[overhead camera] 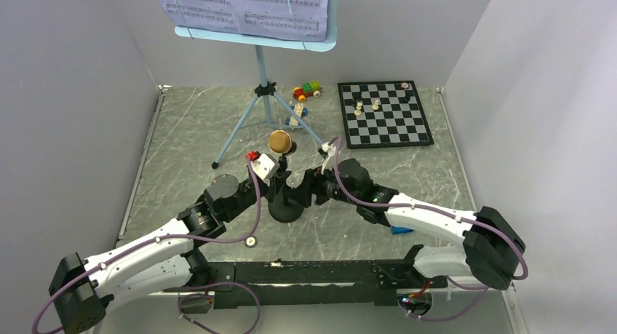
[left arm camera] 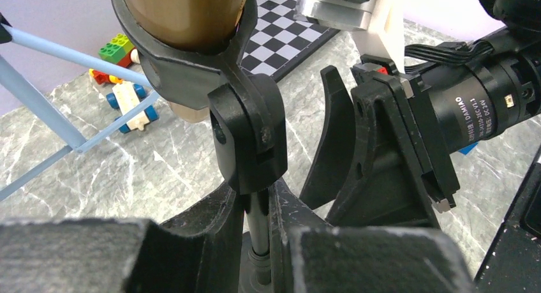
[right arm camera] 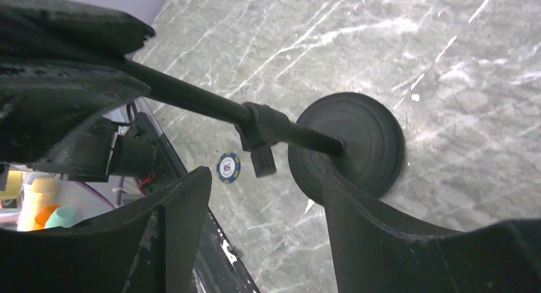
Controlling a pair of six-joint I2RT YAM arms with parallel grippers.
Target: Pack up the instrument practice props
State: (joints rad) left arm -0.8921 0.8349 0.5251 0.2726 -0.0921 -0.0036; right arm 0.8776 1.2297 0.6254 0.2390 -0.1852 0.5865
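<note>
The small black mic stand (overhead camera: 286, 209) stands upright near the table's front middle, with the gold-brown microphone (overhead camera: 280, 141) in its clip. My left gripper (overhead camera: 280, 183) is shut on the stand's thin pole (left arm camera: 258, 224), just under the clip that holds the microphone (left arm camera: 185, 18). My right gripper (overhead camera: 309, 191) is open and empty, close to the stand's right side. Its fingers (right arm camera: 383, 242) are higher than the round base (right arm camera: 348, 146). The light-blue music stand (overhead camera: 256, 39) stands at the back, with white sheet-music pages (overhead camera: 240, 3) on its desk.
A chessboard (overhead camera: 385, 114) with a few pieces lies at the back right. A toy brick car (overhead camera: 307, 92) and another toy car sit by the tripod's legs (overhead camera: 240, 130). A blue poker chip (right arm camera: 228, 168) lies near the front edge. White walls enclose the table.
</note>
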